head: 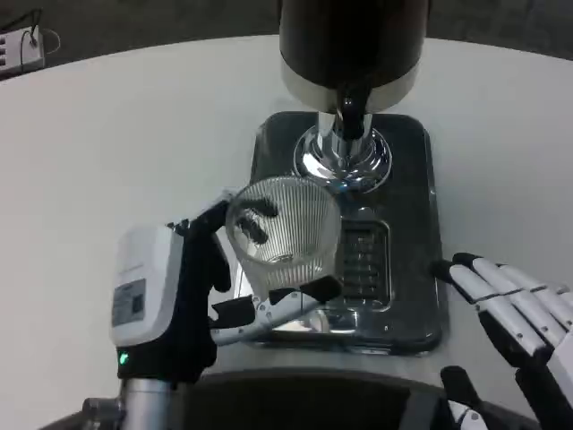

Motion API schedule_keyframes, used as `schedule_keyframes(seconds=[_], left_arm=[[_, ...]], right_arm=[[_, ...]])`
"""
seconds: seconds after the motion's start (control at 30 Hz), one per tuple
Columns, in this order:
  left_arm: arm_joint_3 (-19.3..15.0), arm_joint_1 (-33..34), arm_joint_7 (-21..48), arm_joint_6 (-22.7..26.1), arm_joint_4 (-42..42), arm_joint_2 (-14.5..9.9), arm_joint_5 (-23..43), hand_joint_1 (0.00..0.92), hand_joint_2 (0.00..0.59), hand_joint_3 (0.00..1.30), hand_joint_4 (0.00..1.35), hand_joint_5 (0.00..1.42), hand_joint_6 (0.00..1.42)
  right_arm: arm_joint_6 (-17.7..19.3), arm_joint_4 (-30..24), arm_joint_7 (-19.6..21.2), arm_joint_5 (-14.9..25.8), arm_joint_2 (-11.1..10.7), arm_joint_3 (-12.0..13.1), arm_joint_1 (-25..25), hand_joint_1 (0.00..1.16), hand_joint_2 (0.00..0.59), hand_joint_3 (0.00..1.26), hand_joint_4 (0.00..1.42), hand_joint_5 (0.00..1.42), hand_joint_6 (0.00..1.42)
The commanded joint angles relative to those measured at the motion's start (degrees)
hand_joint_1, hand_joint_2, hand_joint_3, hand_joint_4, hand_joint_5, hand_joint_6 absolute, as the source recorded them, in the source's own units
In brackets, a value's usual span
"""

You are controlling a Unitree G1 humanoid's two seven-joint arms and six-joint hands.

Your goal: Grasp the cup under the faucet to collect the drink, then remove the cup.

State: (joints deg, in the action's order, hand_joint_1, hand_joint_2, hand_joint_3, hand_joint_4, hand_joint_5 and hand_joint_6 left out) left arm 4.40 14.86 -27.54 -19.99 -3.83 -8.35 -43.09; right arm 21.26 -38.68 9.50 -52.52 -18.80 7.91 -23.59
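Note:
A clear ribbed glass cup [285, 222] stands on the dark drip tray [407, 170] of a drink dispenser, just in front of the black faucet [351, 109]. My left hand [183, 300] wraps around the cup from the left, fingers showing through the glass and the thumb along its near side. The cup looks empty. My right hand [515, 313] hovers at the tray's right front corner with fingers spread and nothing in it.
The dispenser's dark body [354, 45] and chrome stand [345, 157] rise behind the cup. A slotted grille [363, 260] lies in the tray right of the cup. A white power strip [20, 49] sits at the far left table edge.

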Motion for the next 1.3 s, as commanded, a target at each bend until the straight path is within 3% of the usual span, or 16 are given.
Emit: schedule_keyframes(seconds=[0.03, 0.47, 0.63, 1.0, 1.17, 1.3], left_arm=[[1.44, 3.94, -2.51, 0.65, -3.86, -0.39, -0.52, 0.779, 0.008, 1.06, 1.14, 1.19, 1.26], [4.97, 12.78, -7.64, 2.79, -17.61, -1.04, -0.92, 0.779, 0.014, 1.06, 1.14, 1.18, 1.26], [6.78, 15.38, -7.45, 2.98, -19.32, -1.99, -1.47, 0.779, 0.014, 1.06, 1.14, 1.18, 1.26], [8.76, 18.75, -8.20, 4.90, -25.56, -1.62, -0.74, 0.779, 0.015, 1.05, 1.13, 1.17, 1.24], [10.24, 21.37, -6.96, 5.53, -28.57, -2.08, -0.28, 0.758, 0.000, 1.03, 1.11, 1.14, 1.22], [11.05, 21.84, -6.75, 6.93, -29.09, -1.85, 0.16, 0.693, 0.000, 1.02, 1.01, 1.10, 1.19]], right_arm=[[1.10, 0.18, 1.00, 0.81, -0.20, 1.22, -1.14, 0.39, 0.554, 0.16, 0.13, 0.18, 0.26], [2.53, 0.20, 1.98, 2.30, 0.31, 4.14, -3.44, 0.39, 0.554, 0.16, 0.13, 0.18, 0.26], [3.40, 0.04, 2.11, 2.83, 0.04, 5.18, -4.41, 0.39, 0.554, 0.16, 0.13, 0.18, 0.26], [6.24, -0.01, 1.92, 3.53, -0.19, 6.71, -6.16, 0.39, 0.554, 0.16, 0.13, 0.18, 0.26], [7.10, -0.12, 1.91, 3.72, 0.12, 7.23, -6.86, 0.39, 0.554, 0.16, 0.13, 0.18, 0.26], [7.44, -0.01, 1.87, 3.78, 0.42, 7.46, -7.14, 0.39, 0.554, 0.16, 0.13, 0.18, 0.26]])
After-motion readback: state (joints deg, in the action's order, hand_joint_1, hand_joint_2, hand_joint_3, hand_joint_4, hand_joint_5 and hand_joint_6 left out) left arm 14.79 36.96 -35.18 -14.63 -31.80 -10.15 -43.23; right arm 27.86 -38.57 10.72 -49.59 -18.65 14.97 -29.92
